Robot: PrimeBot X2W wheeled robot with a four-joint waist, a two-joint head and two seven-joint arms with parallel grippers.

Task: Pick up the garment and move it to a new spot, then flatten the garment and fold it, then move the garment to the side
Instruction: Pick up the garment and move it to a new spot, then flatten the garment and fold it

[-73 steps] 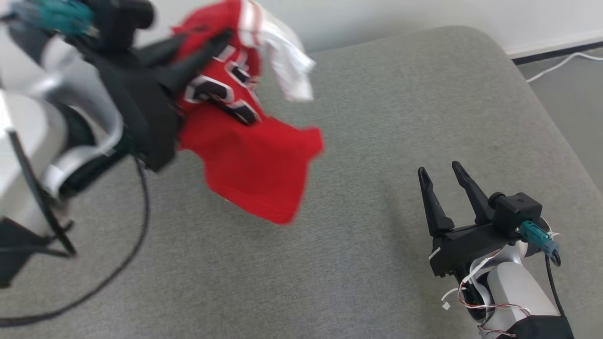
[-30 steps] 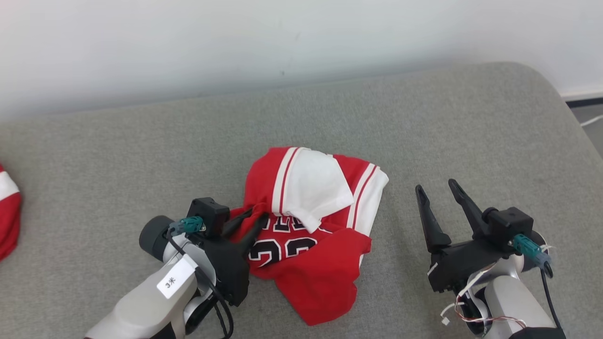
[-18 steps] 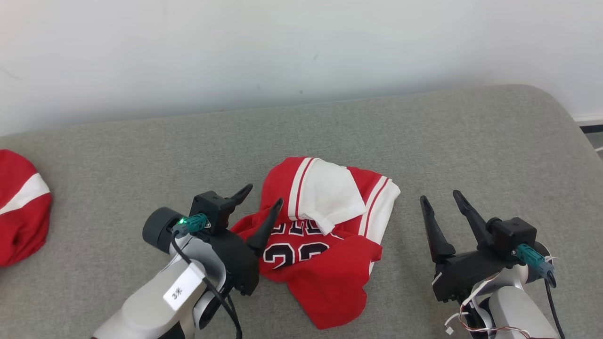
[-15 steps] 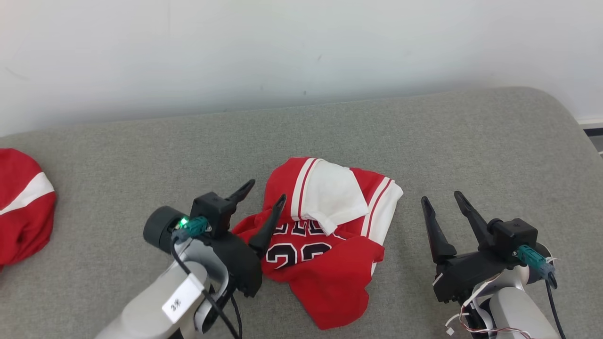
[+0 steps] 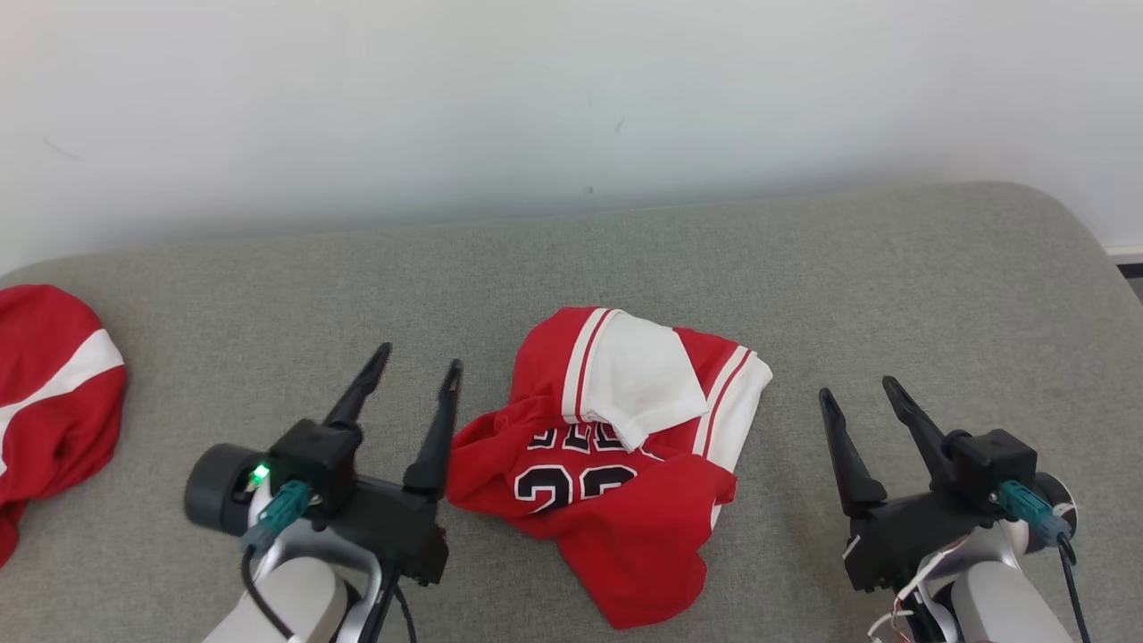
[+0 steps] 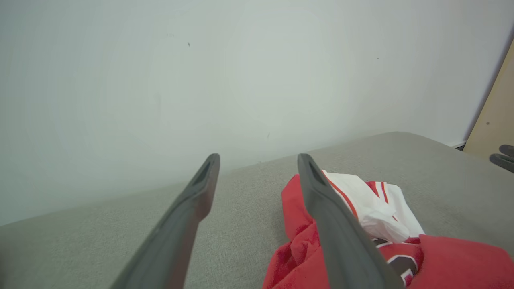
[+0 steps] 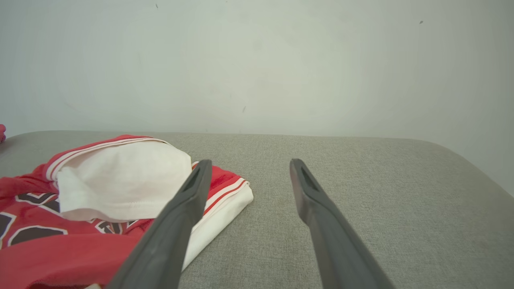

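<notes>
Grey cloth-covered table top is occupied by a crumpled red-and-white jersey [image 5: 616, 464] — flanked by the dark-fingered left gripper [image 5: 420, 357] and right gripper [image 5: 855, 388], both spread, empty.

This is a plain indoor room, maybe at home or a test room; which one cannot be told. A wide, flat grey table top covered in rough cloth [image 5: 804, 268], with a round corner, sits right against a bare white wall [image 5: 536, 89]. A red and white sports shirt with black numbers [image 5: 625, 536] lies crumpled on it. Another red and white piece of clothing [image 5: 54, 393] lies near its left end. A light brown wooden board [image 6: 496, 116] stands by the wall.
</notes>
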